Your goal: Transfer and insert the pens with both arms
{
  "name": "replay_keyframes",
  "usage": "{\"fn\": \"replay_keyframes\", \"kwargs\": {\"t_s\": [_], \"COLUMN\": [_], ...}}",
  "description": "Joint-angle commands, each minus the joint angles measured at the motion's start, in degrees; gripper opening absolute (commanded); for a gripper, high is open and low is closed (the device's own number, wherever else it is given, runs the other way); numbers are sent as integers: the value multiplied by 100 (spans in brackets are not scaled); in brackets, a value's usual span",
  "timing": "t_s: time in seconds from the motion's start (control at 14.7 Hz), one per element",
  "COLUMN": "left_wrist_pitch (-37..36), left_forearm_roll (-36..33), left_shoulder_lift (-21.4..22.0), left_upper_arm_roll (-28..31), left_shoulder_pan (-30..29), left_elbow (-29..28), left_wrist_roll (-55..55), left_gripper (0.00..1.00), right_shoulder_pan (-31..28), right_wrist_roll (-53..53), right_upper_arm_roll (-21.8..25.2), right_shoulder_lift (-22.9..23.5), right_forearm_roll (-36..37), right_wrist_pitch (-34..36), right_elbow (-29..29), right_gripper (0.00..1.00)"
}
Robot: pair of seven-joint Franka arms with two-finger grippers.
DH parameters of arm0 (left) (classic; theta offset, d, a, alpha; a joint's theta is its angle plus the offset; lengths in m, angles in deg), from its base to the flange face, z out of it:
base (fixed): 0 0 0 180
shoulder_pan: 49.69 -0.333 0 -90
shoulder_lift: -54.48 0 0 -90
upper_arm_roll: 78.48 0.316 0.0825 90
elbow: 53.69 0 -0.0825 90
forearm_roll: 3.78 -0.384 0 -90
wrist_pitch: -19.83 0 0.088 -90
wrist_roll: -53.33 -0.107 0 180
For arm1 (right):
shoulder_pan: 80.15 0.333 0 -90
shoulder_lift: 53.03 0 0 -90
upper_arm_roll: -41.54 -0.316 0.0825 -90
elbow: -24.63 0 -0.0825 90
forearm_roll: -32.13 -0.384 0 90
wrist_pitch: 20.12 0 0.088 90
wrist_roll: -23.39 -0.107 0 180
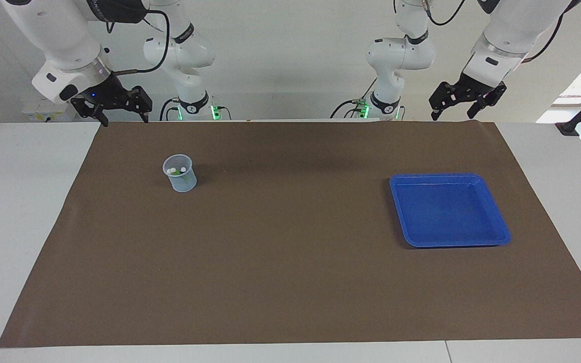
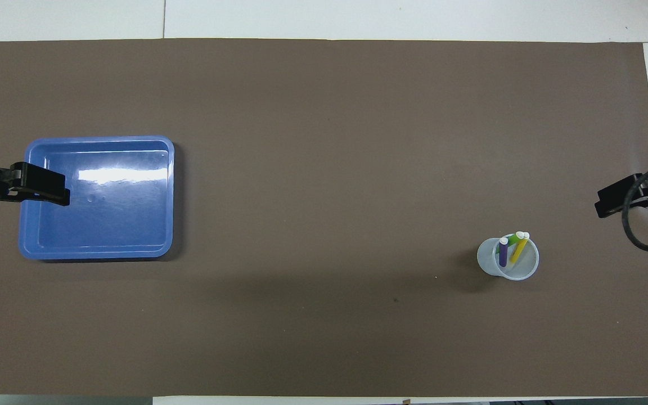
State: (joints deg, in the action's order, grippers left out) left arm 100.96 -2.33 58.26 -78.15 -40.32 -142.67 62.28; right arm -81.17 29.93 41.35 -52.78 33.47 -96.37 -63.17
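Three pens stand in a clear plastic cup [image 1: 180,174] on the brown mat toward the right arm's end. In the overhead view the purple pen [image 2: 503,253], the yellow pen [image 2: 518,249] and the green pen [image 2: 511,238] lean in the cup [image 2: 508,260], pale ends up. Only their whitish ends [image 1: 176,170] show in the facing view. My right gripper [image 1: 124,118] hangs open and empty in the air above the right arm's end of the mat. My left gripper [image 1: 453,114] hangs open and empty at the left arm's end.
An empty blue tray [image 1: 449,209] lies on the mat toward the left arm's end, also in the overhead view [image 2: 99,197]. Two smaller white arms [image 1: 189,60] [image 1: 396,60] with green-lit bases stand at the table's edge by the robots. A black clamp [image 1: 570,126] sits at the table's corner.
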Motion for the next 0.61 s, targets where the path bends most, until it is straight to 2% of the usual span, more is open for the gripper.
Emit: {"fn": "replay_keyframes", "kwargs": {"t_s": [0.0,0.55], "left_wrist_pitch": [149,184], "left_forearm_roll": [-31,-31], "left_shoulder_lift": [167,167], "left_upper_arm_roll": [20,20], "left_shoulder_pan": [-14,-14], "left_elbow": [-208,-208], "left_wrist_roll": [-69,-69], "left_gripper": [100,100], "right_shoulder_pan": [-4,-4], "right_wrist_roll": [-82,-144], "right_upper_arm_roll": [37,46], "right_shoulder_lift": [-60,-60], "right_forearm_roll": [7,-28], "right_wrist_pitch": [-118,-144], "right_elbow": [-115,-115], "right_gripper": [100,100]}}
